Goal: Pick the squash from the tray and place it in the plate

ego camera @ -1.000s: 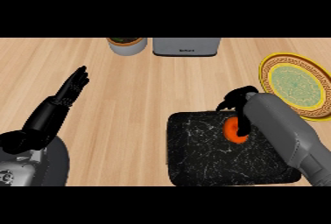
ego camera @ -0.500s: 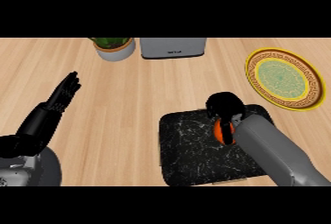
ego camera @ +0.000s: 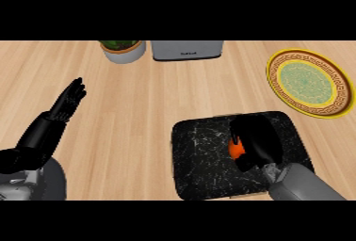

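Note:
An orange squash (ego camera: 236,147) lies on the black marbled tray (ego camera: 201,160) at the lower right, mostly hidden under my right hand (ego camera: 256,141). The hand's fingers curl round the squash, and only a small orange patch shows at the hand's left side. The yellow plate (ego camera: 309,82) with a green centre and patterned rim sits at the far right, beyond the tray, with nothing on it. My left hand (ego camera: 68,101) rests open at the left, fingers straight and pointing up, away from both tray and plate.
A grey appliance (ego camera: 186,49) stands at the counter's back edge. Beside it on the left is a potted plant (ego camera: 123,49) in a grey pot. Bare wooden counter stretches between the tray and the plate.
The view has shifted, so the tray and plate sit slightly farther left and higher. My right hand has closed down further over the squash, hiding more of it. The left hand stays resting.

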